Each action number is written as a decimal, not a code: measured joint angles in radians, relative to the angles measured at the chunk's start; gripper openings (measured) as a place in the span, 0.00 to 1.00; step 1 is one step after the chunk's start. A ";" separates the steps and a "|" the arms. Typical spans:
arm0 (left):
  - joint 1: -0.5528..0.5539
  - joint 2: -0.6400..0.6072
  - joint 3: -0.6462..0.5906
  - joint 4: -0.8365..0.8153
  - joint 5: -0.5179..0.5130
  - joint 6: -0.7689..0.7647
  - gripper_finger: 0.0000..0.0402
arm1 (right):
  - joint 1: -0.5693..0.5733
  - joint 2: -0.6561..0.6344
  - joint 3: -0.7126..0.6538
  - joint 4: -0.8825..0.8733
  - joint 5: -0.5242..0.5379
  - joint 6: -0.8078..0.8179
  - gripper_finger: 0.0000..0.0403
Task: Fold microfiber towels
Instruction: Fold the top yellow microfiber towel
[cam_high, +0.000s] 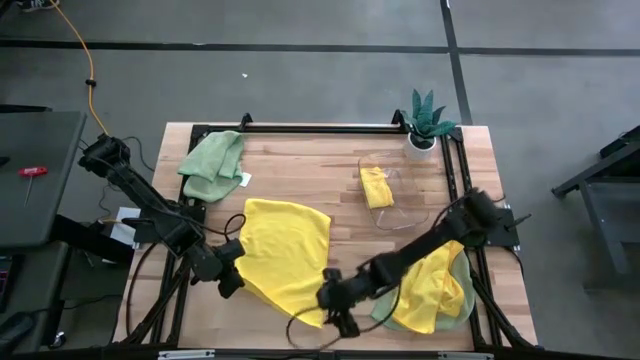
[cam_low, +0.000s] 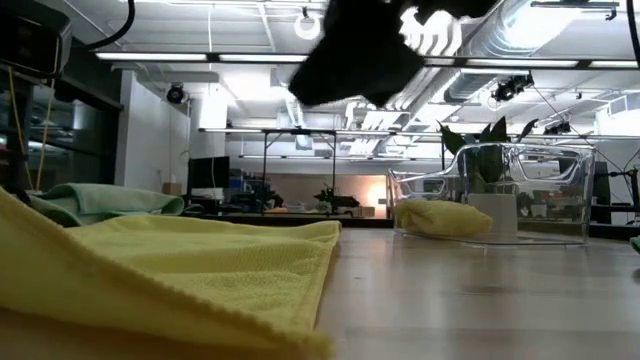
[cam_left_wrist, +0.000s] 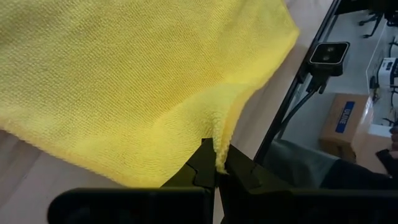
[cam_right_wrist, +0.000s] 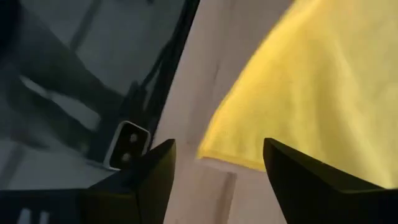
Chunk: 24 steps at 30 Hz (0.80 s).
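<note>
Yellow microfiber towel (cam_high: 285, 255) spread mid-table, front half. Left gripper (cam_left_wrist: 217, 177) clenched on its near-left edge, probably pinning that side for fold. Right gripper (cam_right_wrist: 217, 165) fingers spread, holding nothing, hovering just off towel's front-right corner (cam_high: 322, 312). Both arms stretched low, angled inward toward towel.

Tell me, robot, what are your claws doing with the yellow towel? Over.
Left claw shut on yellow towel edge. Right claw open, empty, at towel's front corner. Nothing blocking.

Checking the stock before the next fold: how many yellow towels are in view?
3: spread towel mid-table, folded towel in the clear bin, crumpled towel at the right edge. More may be hidden beneath it.
</note>
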 joint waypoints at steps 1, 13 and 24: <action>0.000 0.000 0.000 0.001 0.004 0.000 0.00 | 0.005 0.032 0.048 -0.054 0.020 -0.020 0.58; 0.000 0.000 0.000 0.015 0.006 -0.018 0.00 | 0.034 0.323 0.451 -0.337 0.066 0.009 0.58; 0.000 0.000 0.000 0.021 0.014 -0.018 0.00 | 0.066 0.356 0.484 -0.395 0.127 0.100 0.56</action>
